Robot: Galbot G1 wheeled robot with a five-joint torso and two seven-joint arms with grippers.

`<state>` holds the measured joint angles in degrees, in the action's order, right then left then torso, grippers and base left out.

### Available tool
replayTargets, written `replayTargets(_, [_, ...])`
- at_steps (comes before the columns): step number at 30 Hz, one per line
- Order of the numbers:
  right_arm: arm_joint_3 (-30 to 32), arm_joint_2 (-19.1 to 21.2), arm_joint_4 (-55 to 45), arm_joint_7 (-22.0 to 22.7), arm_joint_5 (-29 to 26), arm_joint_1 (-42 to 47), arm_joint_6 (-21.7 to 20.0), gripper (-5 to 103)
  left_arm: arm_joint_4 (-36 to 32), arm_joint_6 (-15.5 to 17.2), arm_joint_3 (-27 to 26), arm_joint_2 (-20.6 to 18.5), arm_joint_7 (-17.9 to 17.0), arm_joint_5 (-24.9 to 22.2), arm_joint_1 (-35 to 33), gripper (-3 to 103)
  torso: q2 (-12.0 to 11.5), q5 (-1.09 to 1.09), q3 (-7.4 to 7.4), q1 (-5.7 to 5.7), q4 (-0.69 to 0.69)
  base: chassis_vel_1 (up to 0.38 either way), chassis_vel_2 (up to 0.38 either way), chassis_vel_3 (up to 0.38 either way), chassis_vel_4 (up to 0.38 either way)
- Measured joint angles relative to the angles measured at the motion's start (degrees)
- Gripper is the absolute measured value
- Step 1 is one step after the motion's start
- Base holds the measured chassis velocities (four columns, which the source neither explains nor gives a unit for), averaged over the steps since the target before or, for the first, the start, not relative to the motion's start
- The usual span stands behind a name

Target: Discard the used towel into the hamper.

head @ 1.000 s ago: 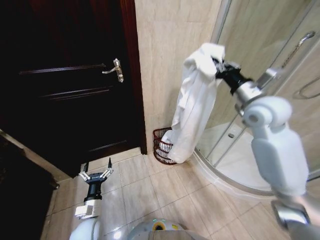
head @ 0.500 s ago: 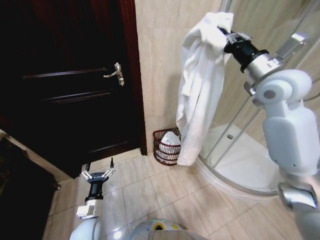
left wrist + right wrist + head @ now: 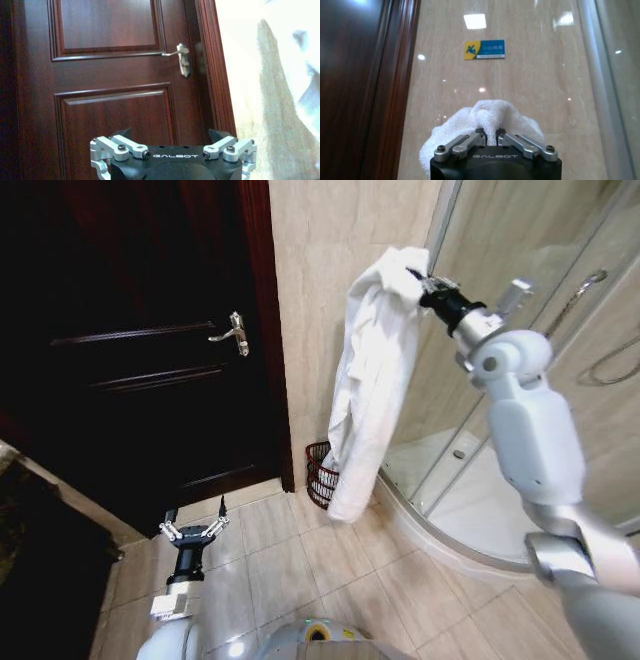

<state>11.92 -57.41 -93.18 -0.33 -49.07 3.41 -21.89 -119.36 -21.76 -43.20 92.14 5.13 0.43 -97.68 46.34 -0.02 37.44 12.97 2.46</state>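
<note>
Glossy beige wall tiles [image 3: 330,290] beside a dark panelled wooden door [image 3: 150,360], pale floor tiles [image 3: 300,560] below, curved glass shower enclosure [image 3: 520,240] to the right of the door. Small round open-weave hamper of dark reddish-brown wire [image 3: 320,473] on the floor just right of the door frame, mostly hidden behind the cloth, contents not visible. Long white terry towel [image 3: 365,380], soft and rumpled, hanging above the hamper, lower end in front of the rim. Right tool [image 3: 418,280] raised high, well right of the door handle [image 3: 235,332], fingers pinched on the towel's bunched top. Left tool [image 3: 192,528] low in front of the door, fingers spread, holding nothing.
</note>
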Motion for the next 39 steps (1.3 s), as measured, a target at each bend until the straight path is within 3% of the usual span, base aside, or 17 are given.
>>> replayTargets(3, [-1.19, -1.8, 0.37, 3.08, 0.41, -1.94, -0.59, 8, 0.03, 0.16, 0.03, 0.0, 0.0, 0.14, 0.32, 100, 0.65, -0.02, 0.34, 0.31, 0.0, 0.0, 0.0, 0.0, 0.0])
replayTargets(4, [-1.82, -3.21, 0.0, 6.06, 1.04, -2.96, -1.56, 8, 0.34, 0.24, 0.11, 0.0, 0.0, 0.3, 0.44, 100, 1.3, 0.01, 0.67, 0.61, -0.01, 0.0, 0.0, 0.0, 0.0])
replayTargets(12, [-4.03, -6.22, 4.37, 10.65, 3.4, -7.51, -0.19, 8, 1.03, 0.09, -0.11, 0.0, -0.11, -0.08, 0.48, 100, 3.3, 0.02, 1.77, 1.51, -0.01, 0.0, 0.0, 0.0, 0.0])
replayTargets(29, [-5.64, -8.92, 13.99, 8.0, 9.6, -14.47, 1.99, 8, 1.35, -0.33, -0.36, 0.0, -0.17, -2.25, 0.44, 100, 7.57, 0.01, 4.05, 3.48, -0.02, 0.0, 0.0, 0.0, 0.0])
replayTargets(35, [-5.72, -9.79, 16.78, 6.34, 12.16, -14.37, 2.79, 8, 2.47, -3.51, -0.28, 0.0, -1.2, -4.07, 0.44, 100, 9.11, 0.01, 4.93, 4.16, -0.01, 0.0, 0.0, 0.0, 0.0])
replayTargets(39, [-5.63, -10.24, 17.78, 5.53, 12.87, -12.29, 3.53, 8, 2.61, -3.87, -0.18, 0.0, -1.4, -4.29, 0.65, 100, 9.32, 0.05, 5.09, 4.25, -0.02, 0.0, 0.0, 0.0, 0.0])
